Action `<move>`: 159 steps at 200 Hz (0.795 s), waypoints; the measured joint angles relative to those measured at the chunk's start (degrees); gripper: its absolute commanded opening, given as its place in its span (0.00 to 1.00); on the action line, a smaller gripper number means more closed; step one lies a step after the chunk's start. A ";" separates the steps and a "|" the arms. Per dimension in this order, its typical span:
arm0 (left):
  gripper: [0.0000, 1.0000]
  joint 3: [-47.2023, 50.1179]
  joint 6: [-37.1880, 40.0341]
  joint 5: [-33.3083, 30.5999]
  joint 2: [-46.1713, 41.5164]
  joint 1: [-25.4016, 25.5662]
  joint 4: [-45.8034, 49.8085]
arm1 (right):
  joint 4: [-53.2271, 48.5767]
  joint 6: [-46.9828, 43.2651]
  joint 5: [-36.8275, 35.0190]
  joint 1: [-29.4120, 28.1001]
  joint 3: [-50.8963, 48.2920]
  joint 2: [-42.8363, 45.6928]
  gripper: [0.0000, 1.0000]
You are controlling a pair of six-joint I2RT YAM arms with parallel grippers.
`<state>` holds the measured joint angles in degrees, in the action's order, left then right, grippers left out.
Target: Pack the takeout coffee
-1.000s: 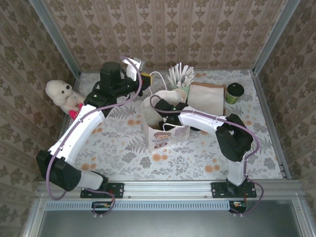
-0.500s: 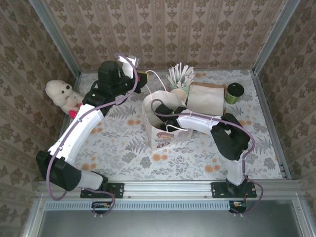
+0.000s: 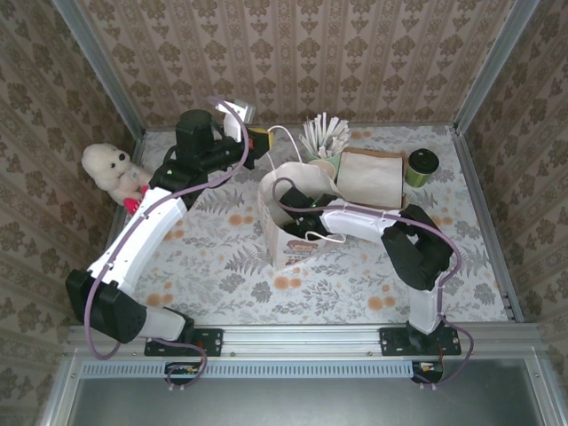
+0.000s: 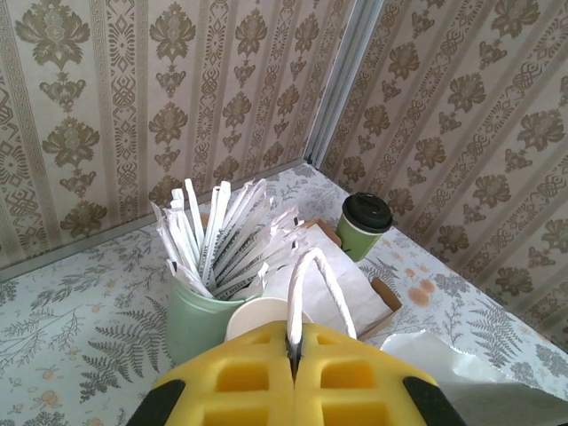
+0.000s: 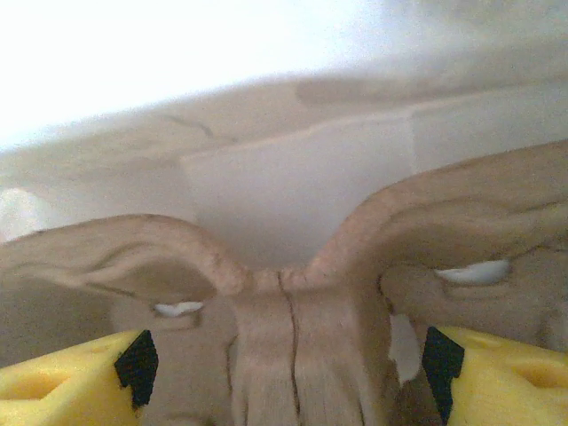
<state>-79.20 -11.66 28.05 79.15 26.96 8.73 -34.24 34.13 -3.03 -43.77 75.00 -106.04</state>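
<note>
A white plush toy [image 3: 110, 167] sits at the far left edge of the floral table [image 3: 213, 266]. The left arm reaches toward the far side, and the left gripper [image 4: 295, 362] is clenched on the white loop handle [image 4: 312, 280] of the paper bag [image 3: 288, 241], its yellow fingers [image 4: 240, 377] pressed together around the cord. The bag stands upright at the table's centre with its mouth open. The right gripper [image 5: 286, 368] is down inside it, jaws released and spread wide, with nothing between them except the ridge of a brown moulded-pulp cup carrier. Just beyond the bag stand a mint-green holder [image 4: 197, 321] full of white wrapped sticks and a cream cup [image 4: 257, 318] touching it. To their right lies a flat brown paper packet [image 3: 371, 176]. The takeout coffee [image 3: 422, 166] stands upright at the far right, lid on, just beside the packet and well apart from both grippers.
</note>
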 measured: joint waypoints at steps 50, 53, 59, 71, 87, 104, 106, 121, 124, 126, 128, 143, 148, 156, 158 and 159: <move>0.00 0.68 1.40 -0.24 0.02 -0.02 0.02 | 2.56 -4.52 0.42 0.00 -2.25 7.08 0.48; 0.00 0.74 1.42 -0.31 0.02 0.00 0.00 | 2.58 -4.52 0.39 0.00 -2.38 7.06 0.46; 0.00 0.81 1.46 -0.42 0.02 0.00 0.00 | 2.43 -5.25 0.37 0.00 -2.62 6.86 0.41; 0.00 0.81 1.64 -0.63 0.02 -0.02 0.00 | 2.29 -6.19 0.44 0.00 -3.41 6.47 0.33; 0.00 0.81 1.84 -0.81 0.02 0.00 0.00 | 1.77 -6.86 0.42 0.00 -3.93 5.22 0.24; 0.00 0.81 1.86 -0.85 0.15 -0.02 0.00 | 1.22 -7.82 0.42 0.00 -3.93 3.06 0.19; 0.00 0.81 1.86 -0.83 0.17 -0.02 0.00 | 1.16 -7.85 0.39 0.00 -3.93 2.89 0.19; 0.00 0.81 1.84 -0.85 0.42 -0.02 -0.04 | 1.09 -8.33 0.24 0.00 -3.19 2.40 0.19; 0.00 0.81 1.84 -0.87 0.52 -0.04 -0.04 | 1.07 -8.41 0.22 0.00 -3.10 2.27 0.19; 0.00 0.81 1.86 -0.85 0.52 -0.04 -0.04 | 1.03 -8.48 0.20 -0.02 -3.04 2.14 0.19; 0.00 0.81 1.84 -0.87 0.55 -0.04 -0.09 | 1.03 -8.48 0.15 -0.02 -2.99 2.03 0.19; 0.00 0.81 1.84 -0.87 0.68 -0.04 -0.17 | 0.81 -8.46 -0.76 -0.13 -1.88 0.96 0.20; 0.00 0.81 1.86 -0.85 0.72 -0.04 -0.20 | 0.72 -8.46 -1.25 -0.17 -1.36 0.50 0.20; 0.00 0.81 1.84 -0.87 0.72 -0.04 -0.20 | 0.59 -8.37 -2.16 -0.31 -0.39 -0.35 0.20; 0.00 0.81 1.86 -0.85 0.72 -0.04 -0.20 | 0.57 -8.33 -2.47 -0.37 -0.11 -0.61 0.20; 0.00 0.81 1.86 -0.85 0.72 -0.04 -0.20 | 0.55 -8.28 -2.56 -0.39 0.00 -0.70 0.21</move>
<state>-78.39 -9.80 27.20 79.88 26.92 8.54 -33.69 25.85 -5.58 -44.16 75.00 -106.74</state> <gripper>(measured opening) 0.047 0.198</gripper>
